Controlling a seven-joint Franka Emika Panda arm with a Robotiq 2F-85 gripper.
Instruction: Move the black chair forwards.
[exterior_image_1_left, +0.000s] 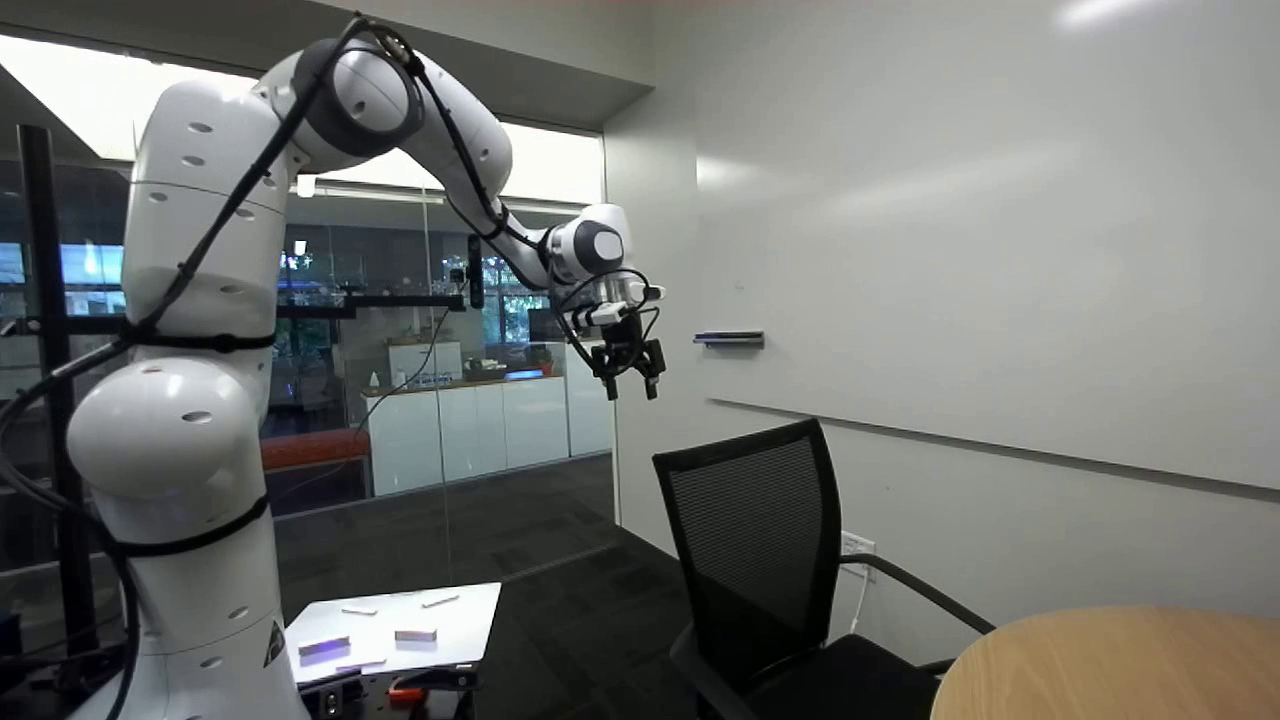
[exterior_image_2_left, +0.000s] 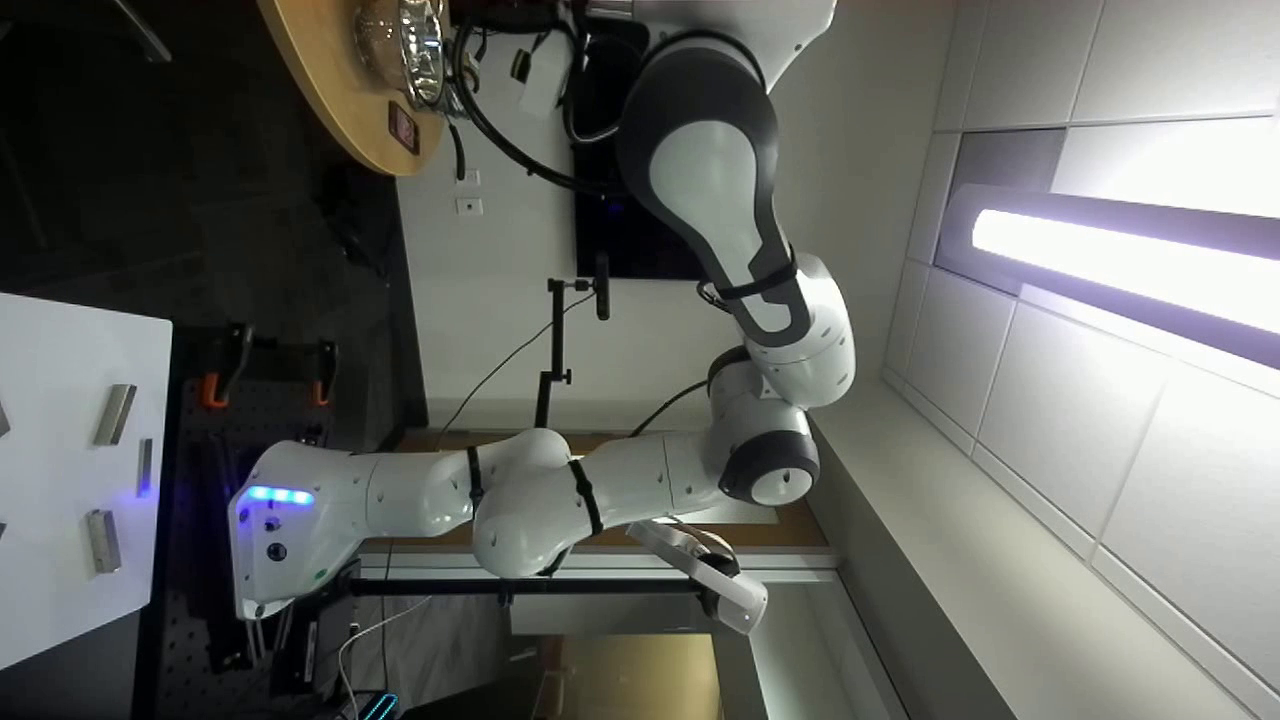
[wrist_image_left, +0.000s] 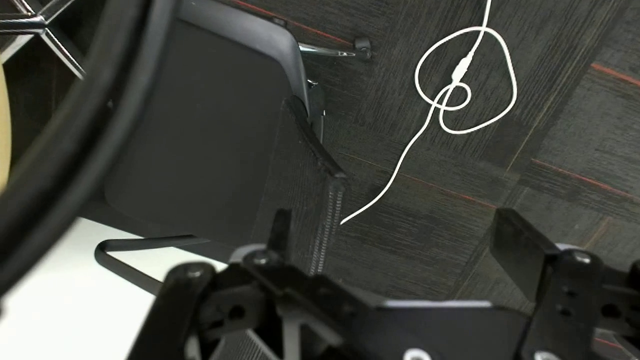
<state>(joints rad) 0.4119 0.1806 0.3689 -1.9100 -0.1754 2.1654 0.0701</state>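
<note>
The black chair (exterior_image_1_left: 755, 545) stands in an exterior view with its mesh backrest toward the robot and its seat toward a wooden table. My gripper (exterior_image_1_left: 632, 390) points down, above and a little to the left of the backrest's top edge there, apart from it. In the wrist view the black chair (wrist_image_left: 200, 130) fills the left side, seen from above. The backrest's top edge runs between the fingers, closer to the left one. The gripper (wrist_image_left: 393, 215) is open with nothing between its fingers. In an exterior view showing mostly the arm, neither chair nor gripper can be made out.
The wooden table (exterior_image_1_left: 1120, 660) is close in front of the chair. A white wall (exterior_image_1_left: 1000, 560) runs behind it. A white board (exterior_image_1_left: 400, 630) with several small blocks lies beside the robot base. A white cable (wrist_image_left: 400, 165) lies on the carpet by the chair.
</note>
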